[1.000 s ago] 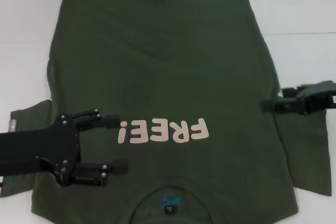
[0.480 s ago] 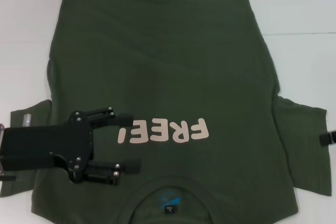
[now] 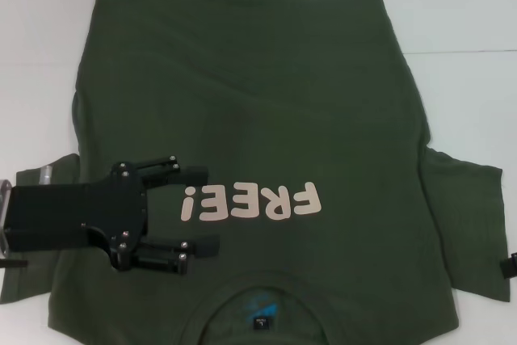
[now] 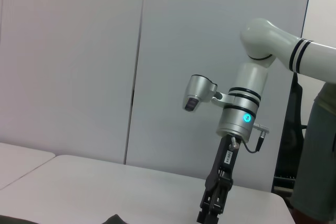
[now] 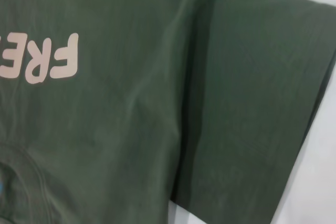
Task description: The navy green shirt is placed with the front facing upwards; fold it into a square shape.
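The navy green shirt (image 3: pixel 258 94) lies flat on the white table, front up, collar toward me. Its pink "FREE!" lettering (image 3: pixel 250 202) and blue neck label (image 3: pixel 262 310) show. My left gripper (image 3: pixel 203 209) is open and empty, well above the chest beside the "!" end of the lettering. Only a black sliver of my right gripper (image 3: pixel 510 267) shows at the edge, past the right sleeve (image 3: pixel 468 224). The left wrist view shows the right gripper (image 4: pixel 212 211) pointing down, fingertips cut off. The right wrist view looks down on the shirt (image 5: pixel 131 108), the sleeve (image 5: pixel 262 103) and part of the lettering (image 5: pixel 44 59).
The white table (image 3: pixel 468 6) shows bare along the far edge and both sides of the shirt. The left sleeve (image 3: pixel 36 280) lies partly under my left arm. A person (image 4: pixel 320 156) stands past the table's right end in the left wrist view.
My left gripper moved right and slightly farther along the chest, staying open. My right gripper withdrew from the shirt's right armpit, out toward the right edge and nearer to me.
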{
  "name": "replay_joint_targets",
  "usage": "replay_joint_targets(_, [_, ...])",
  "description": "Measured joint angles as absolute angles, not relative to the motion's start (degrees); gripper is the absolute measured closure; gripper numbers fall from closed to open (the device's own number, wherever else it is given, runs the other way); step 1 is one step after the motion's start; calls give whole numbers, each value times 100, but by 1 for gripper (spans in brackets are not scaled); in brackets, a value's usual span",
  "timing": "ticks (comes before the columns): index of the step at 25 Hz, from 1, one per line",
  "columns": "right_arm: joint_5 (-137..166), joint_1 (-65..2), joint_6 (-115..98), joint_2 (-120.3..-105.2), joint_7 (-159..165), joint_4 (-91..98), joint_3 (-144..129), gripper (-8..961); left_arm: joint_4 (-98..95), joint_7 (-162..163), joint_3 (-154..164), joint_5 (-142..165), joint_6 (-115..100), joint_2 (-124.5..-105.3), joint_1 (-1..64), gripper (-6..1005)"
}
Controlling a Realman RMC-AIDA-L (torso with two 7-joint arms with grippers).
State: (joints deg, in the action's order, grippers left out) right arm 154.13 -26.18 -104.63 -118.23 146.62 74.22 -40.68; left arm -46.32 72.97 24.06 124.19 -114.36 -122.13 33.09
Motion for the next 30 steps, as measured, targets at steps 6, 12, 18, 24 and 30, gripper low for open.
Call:
replay_joint_targets(6, [15414, -2702, -10470, -11708, 14631, 7328, -3872, 151, -4630, 7307, 2409, 12418, -11434, -12212, 3309, 65])
replay_joint_targets(12, [15411, -2839, -10665, -11667, 14578, 7318, -3762, 162, -4615, 7309, 2409, 12418, -11430, -12217, 3306, 65])
replay_joint_targets(18, [15493, -2917, -10744, -11614, 14566, 7295, -3776, 153, -4614, 7312, 2408, 12419, -11406, -12217, 3304, 65])
replay_joint_targets(24, [15304, -2941, -10744, -11603, 14368, 7449, -3383, 161, -4614, 7313, 2408, 12419, -11381, -12234, 3304, 65])
replay_joint_targets(30, [14638, -2841, -10650, -11600, 13695, 7454, -2521, 157, -4601, 7312, 2402, 12419, -11305, -12255, 3306, 65])
